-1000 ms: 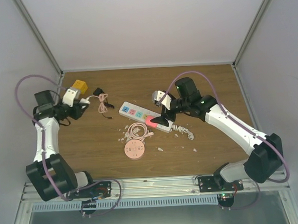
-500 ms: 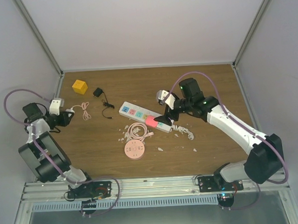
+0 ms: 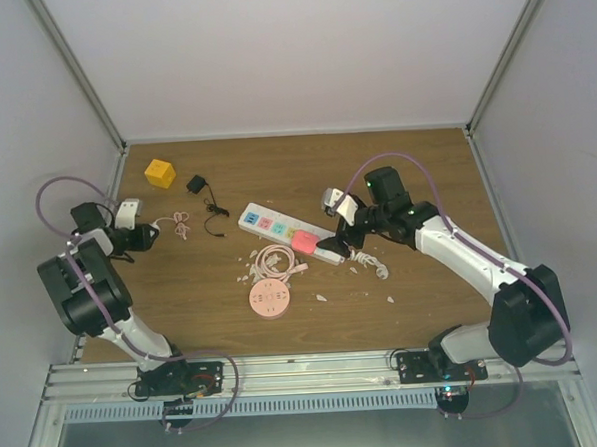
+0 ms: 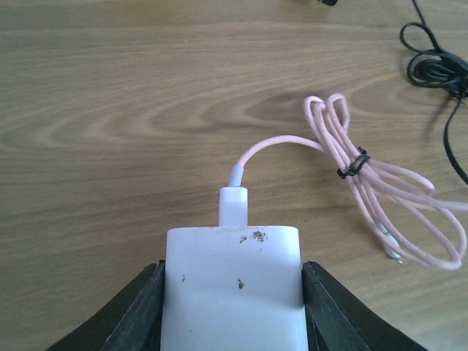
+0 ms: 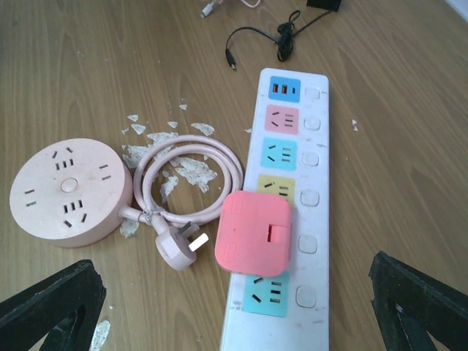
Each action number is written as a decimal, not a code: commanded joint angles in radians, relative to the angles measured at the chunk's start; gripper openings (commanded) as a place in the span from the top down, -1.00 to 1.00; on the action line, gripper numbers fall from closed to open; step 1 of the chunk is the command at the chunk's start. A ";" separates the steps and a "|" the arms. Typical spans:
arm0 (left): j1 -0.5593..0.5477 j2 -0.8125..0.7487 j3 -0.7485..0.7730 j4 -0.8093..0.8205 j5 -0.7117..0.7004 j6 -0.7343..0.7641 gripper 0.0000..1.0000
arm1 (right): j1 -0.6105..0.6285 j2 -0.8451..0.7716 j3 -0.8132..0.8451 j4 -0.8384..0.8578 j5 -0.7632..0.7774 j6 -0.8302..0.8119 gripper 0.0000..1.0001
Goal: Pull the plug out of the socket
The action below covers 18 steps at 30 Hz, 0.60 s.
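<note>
The white power strip [image 3: 275, 227] lies mid-table, with a pink square plug [image 3: 305, 242] seated in one of its sockets. In the right wrist view the pink plug [image 5: 252, 232] sits on the strip [image 5: 311, 197]. My right gripper [image 5: 234, 322] is wide open and hovers well above the plug, touching nothing; it also shows in the top view [image 3: 340, 243]. My left gripper [image 3: 144, 235] is at the far left edge. It is shut on a white charger [image 4: 232, 285] whose pink cable [image 4: 380, 183] trails on the wood.
A round pink socket [image 3: 270, 301] and its coiled pink cord [image 5: 183, 245] lie in front of the strip among white scraps. A black adapter [image 3: 195, 184] with its cable and a yellow cube [image 3: 159, 173] sit at the back left. The walls stand close on the left.
My left arm has come down toward the table, still holding the white charger. My right gripper has come down a little toward the pink plug.
</note>
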State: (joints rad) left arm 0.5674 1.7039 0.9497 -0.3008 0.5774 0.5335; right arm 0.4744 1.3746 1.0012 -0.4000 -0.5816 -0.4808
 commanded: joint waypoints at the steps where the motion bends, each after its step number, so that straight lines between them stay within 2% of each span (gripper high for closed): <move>1: -0.053 0.035 0.007 0.105 -0.106 -0.042 0.25 | -0.016 0.004 -0.018 0.048 0.010 -0.002 -0.99; 7: -0.071 0.100 0.042 0.103 -0.108 -0.049 0.06 | -0.017 0.047 -0.013 0.048 0.023 -0.002 -0.99; 9: -0.076 0.098 0.047 0.090 -0.096 -0.034 -0.14 | -0.017 0.058 -0.013 0.046 0.035 -0.008 -0.99; 12: -0.079 0.063 0.040 0.068 -0.073 -0.004 -0.59 | -0.016 0.065 -0.019 0.046 0.053 -0.021 -0.99; 15: -0.082 -0.001 0.035 0.048 -0.060 0.018 -0.82 | -0.019 0.079 -0.018 0.035 0.057 -0.035 -0.99; 18: -0.100 -0.088 0.034 0.023 -0.054 0.050 -0.95 | -0.023 0.101 -0.014 0.020 0.067 -0.052 -0.99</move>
State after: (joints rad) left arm 0.4919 1.7493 0.9672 -0.2733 0.4900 0.5323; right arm 0.4637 1.4487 0.9874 -0.3744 -0.5331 -0.4999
